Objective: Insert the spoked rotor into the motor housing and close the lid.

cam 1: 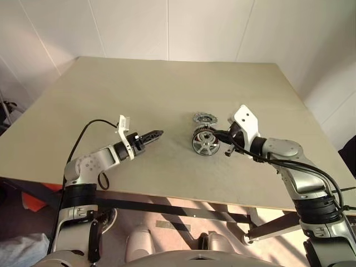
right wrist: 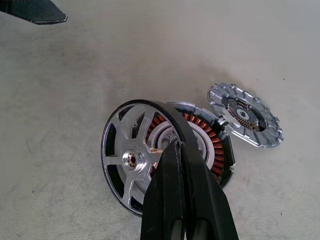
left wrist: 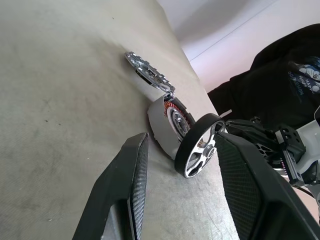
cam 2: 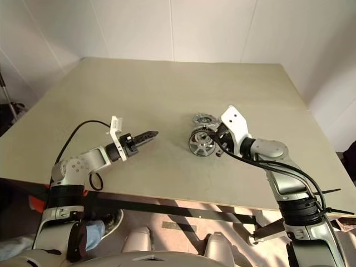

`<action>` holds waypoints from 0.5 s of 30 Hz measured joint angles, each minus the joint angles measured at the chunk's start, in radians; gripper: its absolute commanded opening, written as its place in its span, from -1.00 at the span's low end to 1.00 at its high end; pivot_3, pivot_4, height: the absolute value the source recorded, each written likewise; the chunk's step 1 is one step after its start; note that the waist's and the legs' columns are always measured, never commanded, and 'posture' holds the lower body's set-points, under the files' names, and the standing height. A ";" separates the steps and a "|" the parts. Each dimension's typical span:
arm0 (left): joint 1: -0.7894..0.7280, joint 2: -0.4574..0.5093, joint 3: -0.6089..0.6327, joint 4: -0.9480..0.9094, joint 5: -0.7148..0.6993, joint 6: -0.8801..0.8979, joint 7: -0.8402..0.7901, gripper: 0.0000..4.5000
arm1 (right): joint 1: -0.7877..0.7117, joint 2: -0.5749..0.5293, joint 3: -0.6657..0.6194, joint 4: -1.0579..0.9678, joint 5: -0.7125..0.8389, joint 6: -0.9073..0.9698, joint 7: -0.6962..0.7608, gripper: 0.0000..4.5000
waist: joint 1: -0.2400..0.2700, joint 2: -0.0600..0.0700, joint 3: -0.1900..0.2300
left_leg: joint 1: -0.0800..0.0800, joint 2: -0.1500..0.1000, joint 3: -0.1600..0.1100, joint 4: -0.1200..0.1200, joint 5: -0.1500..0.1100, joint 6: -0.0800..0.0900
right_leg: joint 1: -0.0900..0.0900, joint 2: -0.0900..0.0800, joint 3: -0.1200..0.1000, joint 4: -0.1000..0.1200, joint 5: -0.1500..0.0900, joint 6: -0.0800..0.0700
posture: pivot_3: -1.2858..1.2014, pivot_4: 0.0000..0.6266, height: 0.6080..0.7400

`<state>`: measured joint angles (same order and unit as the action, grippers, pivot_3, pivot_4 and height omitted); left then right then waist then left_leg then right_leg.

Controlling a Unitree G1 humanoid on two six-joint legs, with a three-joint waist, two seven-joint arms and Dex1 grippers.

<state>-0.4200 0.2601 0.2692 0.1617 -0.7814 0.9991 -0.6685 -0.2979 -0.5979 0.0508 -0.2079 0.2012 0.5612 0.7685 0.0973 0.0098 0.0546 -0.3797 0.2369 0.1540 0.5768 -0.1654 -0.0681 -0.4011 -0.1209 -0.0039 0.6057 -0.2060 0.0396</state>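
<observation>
The right gripper [right wrist: 186, 150] has its fingers clenched on the spoked rotor [right wrist: 131, 160], tilted against the motor housing [right wrist: 210, 137]. The lid [right wrist: 245, 115] stands open, hinged to the housing. Left gripper [cam 1: 157, 134] released.

Lab or robot test room is indicated. Large plain beige table [cam 1: 167, 83] set against white panelled walls [cam 1: 167, 28], seams visible between panels. Tabletop kept bare apart from motor parts: motor housing [right wrist: 210, 135] with copper coils, spoked rotor [right wrist: 130, 160], lid [right wrist: 245, 115]. Cables seen running along robot arms. Dark-clothed person [left wrist: 270, 80] seen beside table edge; shoe [cam 2: 111, 222] seen on floor beneath. No domestic furnishings seen.
</observation>
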 measured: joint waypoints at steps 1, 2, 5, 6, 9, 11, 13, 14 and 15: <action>0.005 0.003 -0.011 -0.005 0.010 -0.016 -0.002 -0.02 | 0.000 0.000 0.000 0.000 0.000 0.000 0.000 -1.00 | 0.000 0.000 0.000 | 0.000 0.000 0.000 0.000 0.000 0.000 | 0.000 0.000 0.000 0.000 0.000 0.000 | 0.03 -1.00 1.00; 0.015 0.010 -0.038 -0.014 0.028 -0.034 -0.005 -0.02 | 0.000 0.000 0.000 0.000 0.000 0.000 0.000 -1.00 | 0.000 0.000 0.000 | 0.000 0.000 0.000 0.000 0.000 0.000 | 0.000 0.000 0.000 0.000 0.000 0.000 | 0.03 -1.00 1.00; 0.038 0.012 -0.084 -0.018 0.059 -0.058 -0.008 -0.02 | -0.003 0.000 -0.001 0.002 0.001 0.000 -0.002 -1.00 | 0.000 0.000 0.000 | 0.000 0.000 0.000 0.000 0.000 0.000 | 0.000 0.000 0.000 0.000 0.000 0.000 | 0.03 -1.00 1.00; 0.044 0.008 -0.091 -0.018 0.061 -0.063 -0.008 0.00 | -0.005 0.000 -0.004 0.008 0.003 0.000 -0.002 -0.91 | 0.000 0.000 0.000 | -0.001 0.000 0.000 0.000 0.000 0.000 | 0.000 0.000 0.000 0.000 0.000 0.000 | 0.03 -1.00 1.00; 0.046 -0.003 -0.097 -0.020 0.061 -0.075 -0.006 0.00 | -0.021 -0.008 -0.023 0.031 0.005 0.000 -0.001 -0.59 | 0.000 0.000 0.000 | 0.000 0.000 0.000 0.000 0.000 0.000 | 0.000 0.000 0.000 0.000 0.000 0.000 | 0.03 -1.00 1.00; 0.054 -0.011 -0.103 -0.022 0.061 -0.081 -0.005 0.00 | -0.024 -0.020 -0.034 0.032 0.005 -0.001 0.002 -0.28 | 0.000 0.000 0.000 | 0.000 0.000 0.000 0.000 0.000 0.000 | 0.000 0.000 0.000 0.000 0.000 0.000 | 0.03 -1.00 1.00; 0.065 -0.017 -0.104 -0.023 0.061 -0.084 -0.003 0.00 | -0.024 -0.028 -0.035 0.032 0.004 -0.007 0.005 -0.14 | 0.000 0.000 0.000 | 0.000 0.000 0.000 0.000 0.000 0.000 | 0.000 0.000 0.000 0.000 0.000 0.000 | 0.03 -1.00 1.00; 0.067 -0.020 -0.105 -0.023 0.061 -0.085 -0.002 0.00 | -0.024 -0.029 -0.035 0.031 0.003 -0.009 0.010 -0.14 | 0.000 0.000 0.000 | 0.000 0.000 0.000 0.000 0.000 0.000 | 0.000 0.000 0.000 0.000 0.000 0.000 | 0.03 -1.00 1.00; 0.067 -0.022 -0.106 -0.024 0.061 -0.085 -0.002 0.00 | -0.024 -0.030 -0.035 0.028 0.003 -0.009 0.014 -0.14 | 0.000 0.000 0.000 | 0.000 0.000 0.000 0.000 0.000 0.000 | 0.000 0.000 0.000 0.000 0.000 0.000 | 0.03 -1.00 1.00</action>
<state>-0.3525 0.2377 0.1627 0.1380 -0.7206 0.9137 -0.6703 -0.3221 -0.6275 0.0163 -0.1803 0.2046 0.5521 0.7829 0.0975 0.0100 0.0544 -0.3799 0.2370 0.1542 0.5768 -0.1655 -0.0680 -0.4013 -0.1206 -0.0036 0.6057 -0.2059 0.0395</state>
